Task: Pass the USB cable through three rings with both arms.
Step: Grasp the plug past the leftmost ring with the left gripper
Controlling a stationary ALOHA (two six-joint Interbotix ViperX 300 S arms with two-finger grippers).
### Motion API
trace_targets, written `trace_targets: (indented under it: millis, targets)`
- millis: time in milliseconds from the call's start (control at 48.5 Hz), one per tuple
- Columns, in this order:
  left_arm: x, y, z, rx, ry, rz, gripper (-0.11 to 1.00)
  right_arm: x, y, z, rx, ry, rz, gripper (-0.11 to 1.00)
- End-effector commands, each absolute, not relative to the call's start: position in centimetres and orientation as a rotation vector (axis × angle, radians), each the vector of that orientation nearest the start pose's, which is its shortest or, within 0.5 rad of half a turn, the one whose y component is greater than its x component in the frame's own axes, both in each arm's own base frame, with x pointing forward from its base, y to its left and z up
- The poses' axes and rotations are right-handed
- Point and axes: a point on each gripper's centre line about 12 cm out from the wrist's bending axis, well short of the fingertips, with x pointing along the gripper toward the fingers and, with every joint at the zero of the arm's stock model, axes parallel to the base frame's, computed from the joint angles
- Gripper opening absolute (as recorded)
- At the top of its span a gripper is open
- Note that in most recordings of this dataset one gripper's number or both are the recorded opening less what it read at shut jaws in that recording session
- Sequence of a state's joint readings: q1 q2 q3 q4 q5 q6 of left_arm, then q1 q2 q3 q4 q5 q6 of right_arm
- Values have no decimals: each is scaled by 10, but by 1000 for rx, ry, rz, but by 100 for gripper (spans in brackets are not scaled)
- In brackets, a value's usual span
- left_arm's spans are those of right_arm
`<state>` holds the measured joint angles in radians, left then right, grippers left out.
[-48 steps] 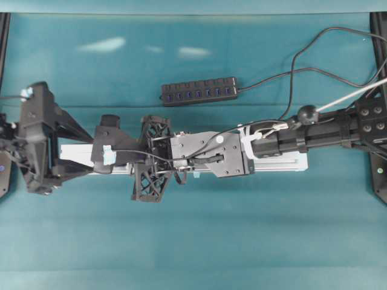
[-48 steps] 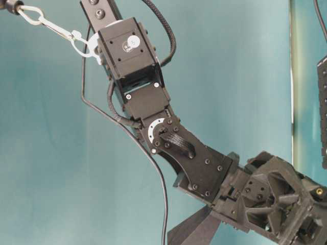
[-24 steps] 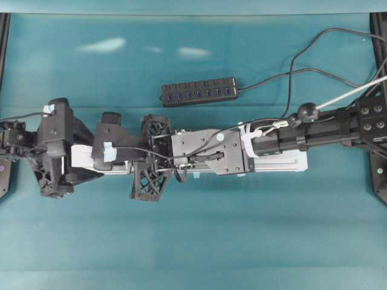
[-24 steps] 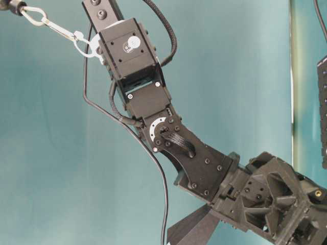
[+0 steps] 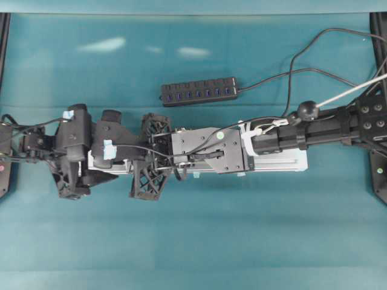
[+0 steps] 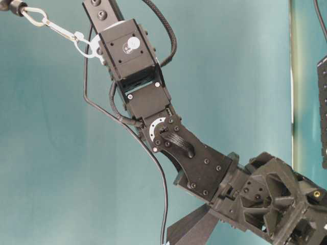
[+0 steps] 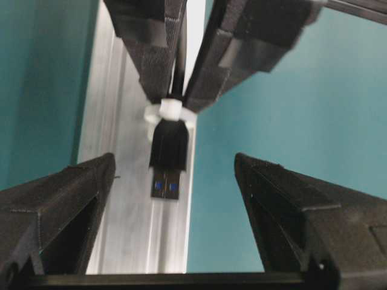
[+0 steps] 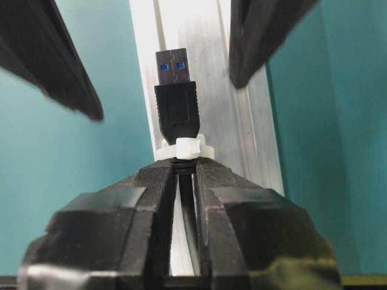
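The USB cable (image 8: 179, 115) was thin, black and rubbery, ending in a ribbed rectangular plug w/ a metal shell and blue insert. The right gripper (image 8: 179, 175) was clamped on the cable just behind the plug, its ridged black pads pressed together, w/ only the thin cord between. The plug poked out through a ring (image 8: 184, 148), a small white plastic loop standing on the rail (image 8: 248, 121). The rail was long, brushed silver aluminium, grooved lengthwise, lying on the teal cloth table (image 5: 199, 241).

Only 1 ring could be counted in either wrist view; from overhead the arms covered most of the rail, so the other rings couldn't be made out. There were 2 arms, both black w/ lattice-framed wrists, and 1 hub bar (image 5: 199, 92), black w/ a row of blue ports, lying well apart from the rail.

The left gripper (image 7: 175, 181) stood w/ its fingers (image 7: 66, 199) wide apart, one either side of the plug, touching nothing. Its wrist cam faced the plug tip head-on, w/ the right gripper pinching behind the ring.

Overhead showed both grippers meeting nose to nose along the rail, left gripper at (image 5: 115, 154), right at (image 5: 154, 160). The table-level view gave only the right arm (image 6: 194, 168), its braided sleeve and bolts, w/ no plug, ring or rail in sight.
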<state>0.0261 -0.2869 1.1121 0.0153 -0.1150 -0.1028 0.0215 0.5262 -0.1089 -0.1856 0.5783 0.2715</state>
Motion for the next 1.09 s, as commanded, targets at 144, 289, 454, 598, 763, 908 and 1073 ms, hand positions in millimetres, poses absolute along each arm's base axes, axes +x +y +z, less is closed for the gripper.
trace_targets:
  millis: [144, 289, 454, 598, 763, 908, 1073]
  targets:
    - [272, 7, 135, -90, 686, 51, 88, 543, 1, 155, 51, 935, -125, -7]
    - [271, 7, 133, -90, 692, 53, 88, 543, 3, 156, 51, 933, -123, -7]
    - [273, 8, 133, -91, 693, 54, 87, 543, 4, 156, 50, 933, -120, -7]
    - [275, 7, 133, -98, 695, 55, 72, 543, 4, 156, 51, 933, -121, -7]
    - [275, 6, 133, -98, 695, 53, 33, 543, 5, 156, 49, 933, -118, -7]
    - [275, 6, 133, -95, 692, 49, 20, 542, 7, 155, 47, 938, -116, -7]
    - [275, 5, 133, -93, 692, 46, 20, 543, 9, 156, 46, 935, -112, -7]
